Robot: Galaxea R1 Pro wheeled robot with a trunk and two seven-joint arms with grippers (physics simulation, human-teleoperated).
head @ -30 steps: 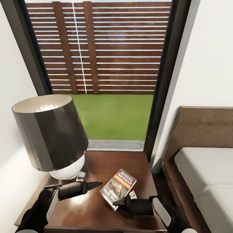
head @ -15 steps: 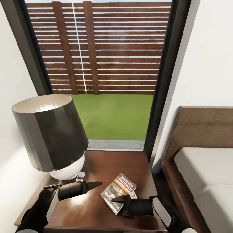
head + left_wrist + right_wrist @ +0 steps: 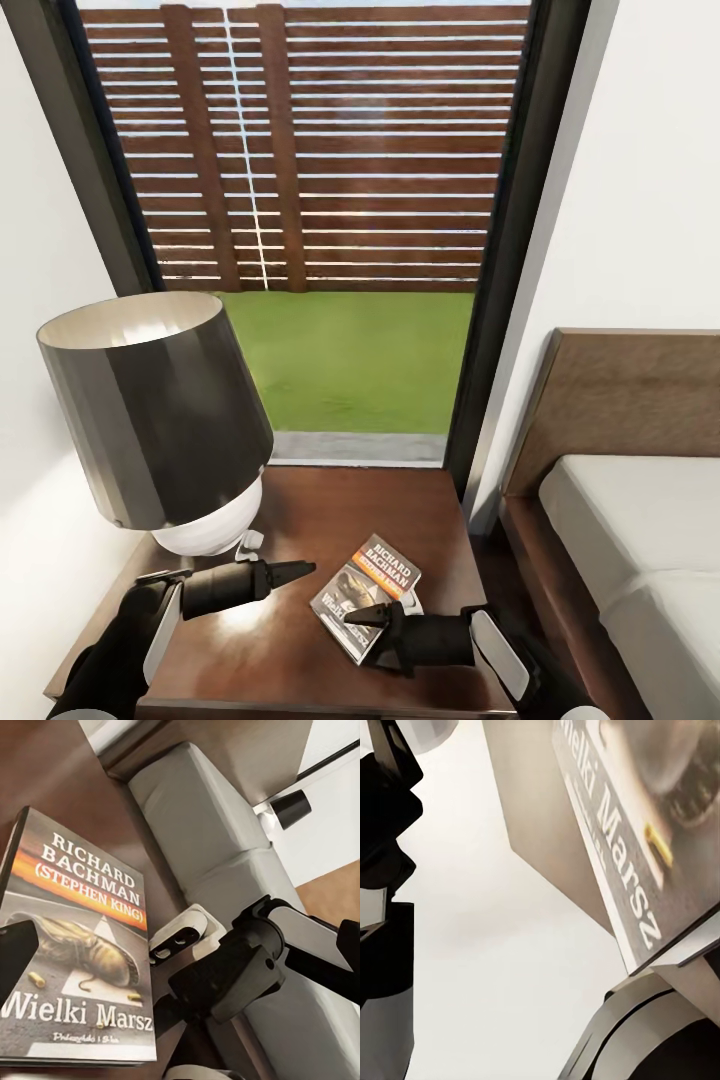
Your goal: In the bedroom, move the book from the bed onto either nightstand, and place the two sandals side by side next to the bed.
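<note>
The book (image 3: 372, 580), a dark paperback with an orange band and "Richard Bachman" on it, rests low on the top of the dark brown nightstand (image 3: 330, 505), near its front right. My right gripper (image 3: 355, 622) comes in from the right, open at the book's near edge. The cover (image 3: 75, 945) fills much of the left wrist view and shows close up in the right wrist view (image 3: 622, 832). My left gripper (image 3: 305, 570) hovers open to the left of the book, apart from it. The bed (image 3: 640, 540) lies at the right. The sandals are out of view.
A lamp with a big dark shade (image 3: 150, 410) and white base stands on the nightstand's left half, close to my left arm. Behind is a tall dark-framed window (image 3: 350, 250) onto grass and a slatted fence. A narrow strip of floor separates nightstand and bed.
The book has come down from a tilted pose to lie flatter and lower on the nightstand, with my right gripper having opened and let it go. The left arm has not moved.
</note>
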